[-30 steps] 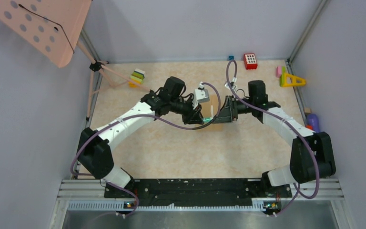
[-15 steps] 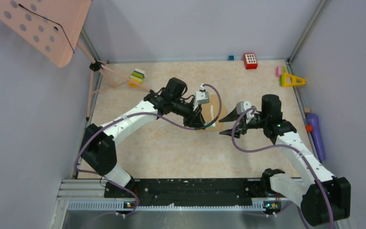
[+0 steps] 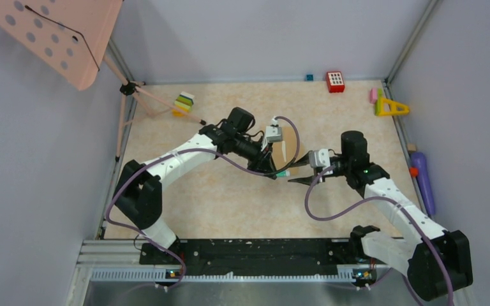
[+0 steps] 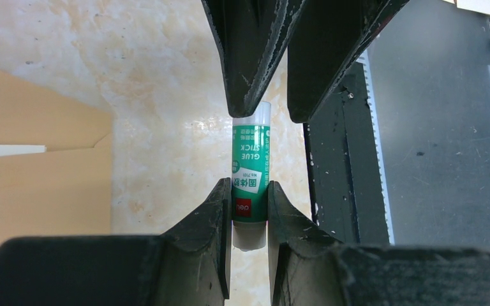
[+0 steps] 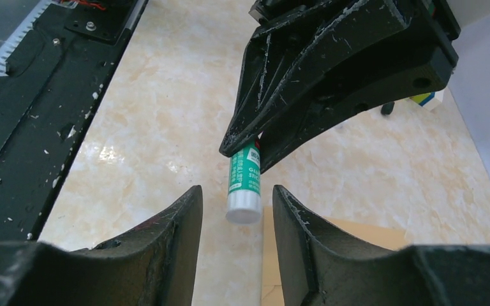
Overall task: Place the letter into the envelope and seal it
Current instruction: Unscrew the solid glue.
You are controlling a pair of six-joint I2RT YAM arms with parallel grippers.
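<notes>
Top camera looks down over the table (image 3: 242,204); both close wrist cameras face each other, sharing the glue stick (image 4: 250,169).

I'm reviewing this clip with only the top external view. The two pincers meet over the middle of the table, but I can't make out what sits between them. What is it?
Observer: The left pincer is clamped on a green-labelled glue stick with white ends, gripping it near one end.
Operator: Does the right one have hold of it too?
Observer: No. The right pincer is open. Its fingers straddle the stick's other white end, and the right wrist view shows a gap on each side.
Operator: And the envelope?
Observer: The tan-brown kraft paper envelope lies flat on the marbled beige table, and neither arm holds it. Its flap looks unfolded, with a thin pale strip showing at the mouth.
</notes>
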